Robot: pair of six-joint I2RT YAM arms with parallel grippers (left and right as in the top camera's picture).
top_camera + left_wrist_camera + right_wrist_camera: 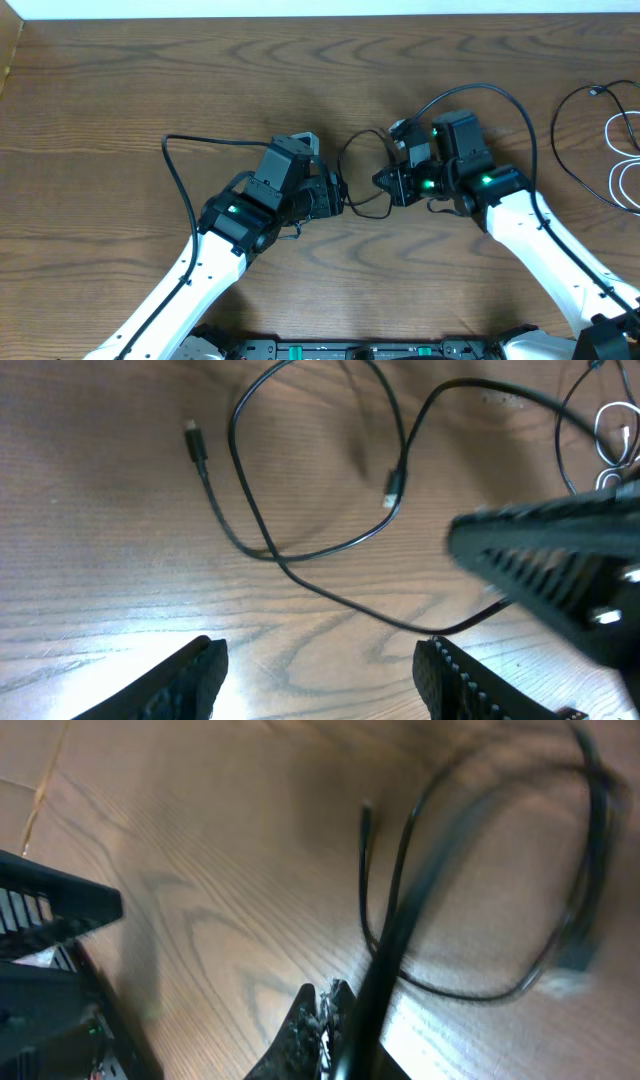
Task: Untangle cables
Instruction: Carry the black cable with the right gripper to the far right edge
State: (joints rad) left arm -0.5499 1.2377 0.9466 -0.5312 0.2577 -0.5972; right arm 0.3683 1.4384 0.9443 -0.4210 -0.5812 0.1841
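Note:
A thin black cable (347,150) hangs looped above the wooden table between my two grippers. In the left wrist view the black cable (240,490) shows both small plug ends. My left gripper (320,672) is open and empty, well above the table just short of the loop; it also shows in the overhead view (340,195). My right gripper (322,1010) is shut on a strand of this black cable (400,900), which curves slack and blurred from the jaws. It faces the left gripper in the overhead view (385,182). A second black cable (556,130) and a white cable (622,165) lie apart at the far right.
The thicker black arm cables (175,170) (500,95) arc over the table beside the left arm and above the right arm. The right gripper's body (560,560) fills the right side of the left wrist view. The table's far edge (320,18) runs along the top.

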